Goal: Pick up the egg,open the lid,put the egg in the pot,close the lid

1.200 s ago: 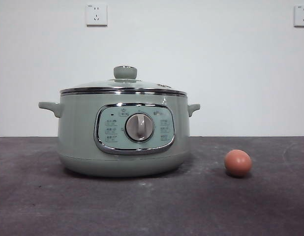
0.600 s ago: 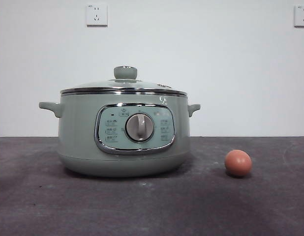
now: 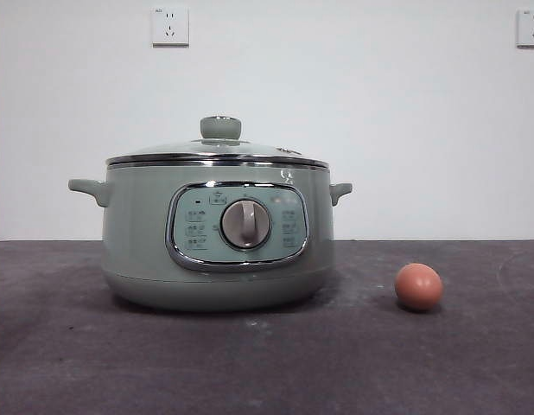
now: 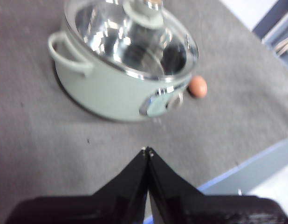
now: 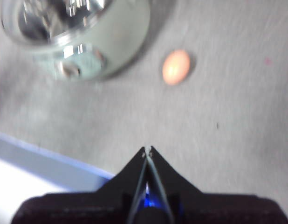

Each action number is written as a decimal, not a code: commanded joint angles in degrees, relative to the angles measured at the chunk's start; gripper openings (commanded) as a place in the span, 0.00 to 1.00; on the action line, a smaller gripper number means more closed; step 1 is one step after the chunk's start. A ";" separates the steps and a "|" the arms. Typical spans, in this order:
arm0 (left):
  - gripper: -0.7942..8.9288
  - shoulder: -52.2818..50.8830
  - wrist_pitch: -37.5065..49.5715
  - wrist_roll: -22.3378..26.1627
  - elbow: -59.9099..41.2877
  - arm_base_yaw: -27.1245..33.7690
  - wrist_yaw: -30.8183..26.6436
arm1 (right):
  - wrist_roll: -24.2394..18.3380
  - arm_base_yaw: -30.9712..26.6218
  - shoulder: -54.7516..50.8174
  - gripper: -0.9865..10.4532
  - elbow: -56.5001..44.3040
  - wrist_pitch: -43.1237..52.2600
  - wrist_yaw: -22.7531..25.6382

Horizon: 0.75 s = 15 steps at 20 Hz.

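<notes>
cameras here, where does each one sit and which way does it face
Front view: low at table height, looking level at the pot, its lid on, and the egg; no arm shows.
Left wrist view: above the table, looking down at the pot; the shut left gripper shows.
Right wrist view: above, looking down toward the egg; the shut right gripper shows.
All three share the pot and egg.

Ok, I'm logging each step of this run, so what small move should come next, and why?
Probably open the right gripper and bring it over the egg. Its jaws are shut and empty, and the egg lies untouched on the table beside the pot, whose lid is on. The left gripper is shut too, facing the pot.
</notes>
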 commanded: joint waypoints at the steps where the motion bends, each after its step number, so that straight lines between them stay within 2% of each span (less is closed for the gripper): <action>1: 0.07 2.08 -3.93 5.29 2.08 0.07 1.05 | -3.72 0.09 1.05 0.08 0.68 -2.23 -0.11; 8: 0.09 3.21 -4.85 6.12 3.10 0.09 0.85 | -3.82 0.09 1.36 0.12 0.68 -2.97 0.00; 9: 0.19 3.21 -4.87 5.86 3.10 0.09 0.79 | -3.61 0.09 1.36 0.22 0.68 -2.95 -0.02; 10: 0.38 3.21 -4.87 5.55 3.10 0.09 0.74 | -3.45 0.09 1.36 0.36 0.68 -2.95 -0.02; 11: 0.64 3.21 -4.87 4.63 3.08 0.09 0.42 | -2.89 0.09 1.36 0.51 0.68 -2.95 -0.02; 12: 0.77 3.21 -4.92 4.37 3.08 0.09 0.04 | -2.27 0.09 1.36 0.60 0.68 -2.95 -0.02; 15: 0.76 3.23 -5.73 4.20 3.10 0.09 0.00 | -2.05 0.09 1.38 0.61 0.68 -2.97 -0.04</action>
